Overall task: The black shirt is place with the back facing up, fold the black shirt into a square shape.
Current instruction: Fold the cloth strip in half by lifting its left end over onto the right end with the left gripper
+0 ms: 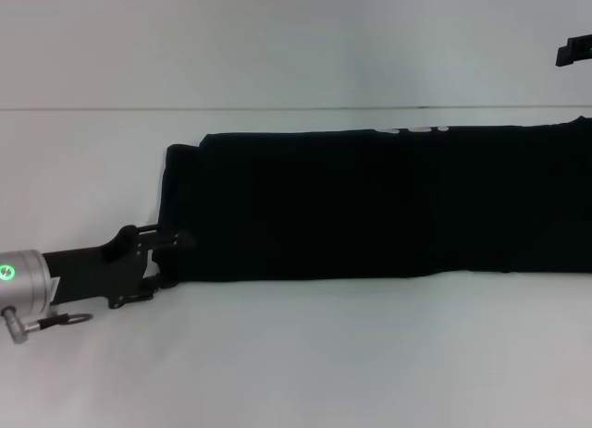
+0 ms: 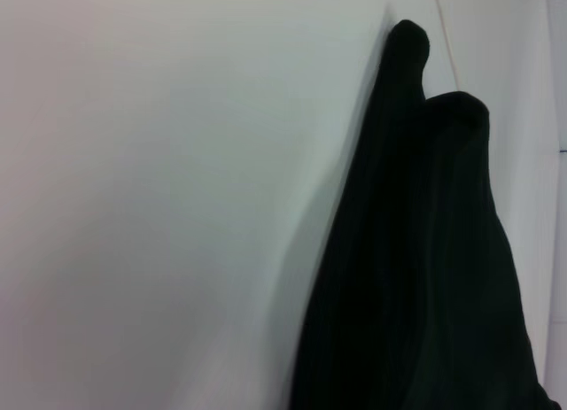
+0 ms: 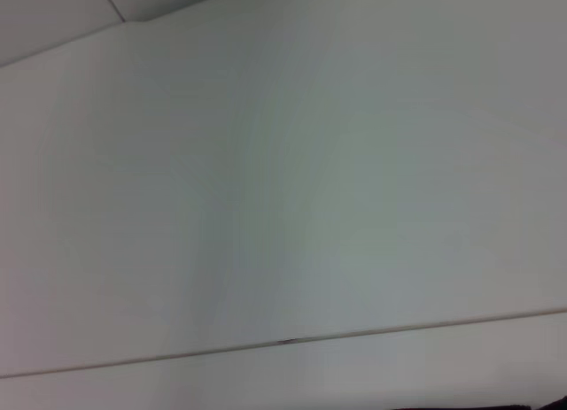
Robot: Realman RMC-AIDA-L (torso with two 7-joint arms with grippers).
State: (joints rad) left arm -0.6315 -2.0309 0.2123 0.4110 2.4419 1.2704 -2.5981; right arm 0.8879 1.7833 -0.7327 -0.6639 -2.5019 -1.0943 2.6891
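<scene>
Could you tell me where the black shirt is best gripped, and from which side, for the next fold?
Probably at its left end's near corner. The black shirt already lies as a long band across the table, and the left gripper sits right at that corner, so coming in low from the left suits a fold toward the right. The right gripper is far off.

The black shirt is spread as a long band across the table, from left of centre out past the right edge of the head view. The left gripper is placed at the shirt's near left corner, while the right gripper is found behind the shirt's right end, well apart from it
</scene>
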